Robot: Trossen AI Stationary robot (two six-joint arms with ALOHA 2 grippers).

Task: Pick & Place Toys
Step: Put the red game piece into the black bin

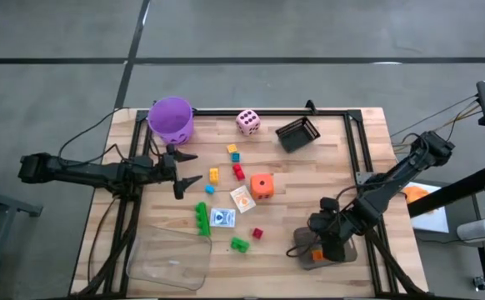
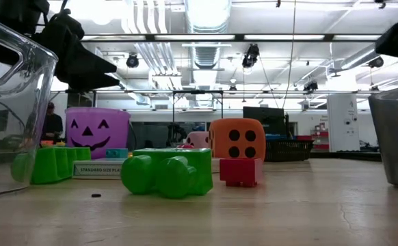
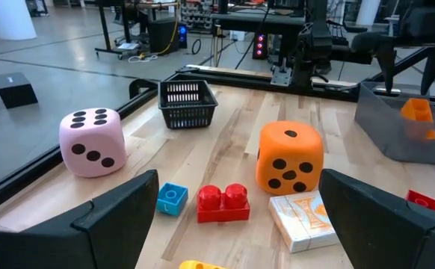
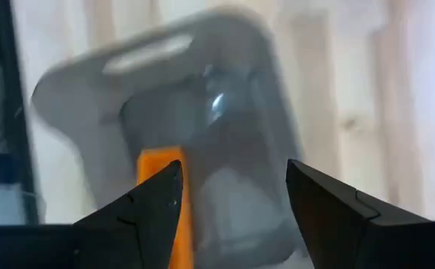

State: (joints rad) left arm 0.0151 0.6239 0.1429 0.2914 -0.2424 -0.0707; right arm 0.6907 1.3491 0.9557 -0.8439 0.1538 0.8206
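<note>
Toys lie across the middle of the table: an orange die (image 1: 262, 185), a pink die (image 1: 247, 122), two card packs (image 1: 242, 198), green bricks (image 1: 202, 218), red bricks (image 1: 239, 172), and a yellow brick (image 1: 214, 175). My right gripper (image 4: 234, 168) points steeply down over the grey tray (image 4: 202, 90) at the near right, open, with nothing between its fingers. An orange brick (image 4: 161, 161) lies in that tray, partly behind one finger. My left gripper (image 1: 194, 167) waits open at the table's left, facing the toys (image 3: 240, 179).
The purple bucket (image 1: 171, 118) stands at the far left, a black mesh basket (image 1: 297, 133) at the far right. A clear plastic container (image 1: 169, 260) sits at the near left edge. Bare wood lies between the toys and the grey tray (image 1: 302, 250).
</note>
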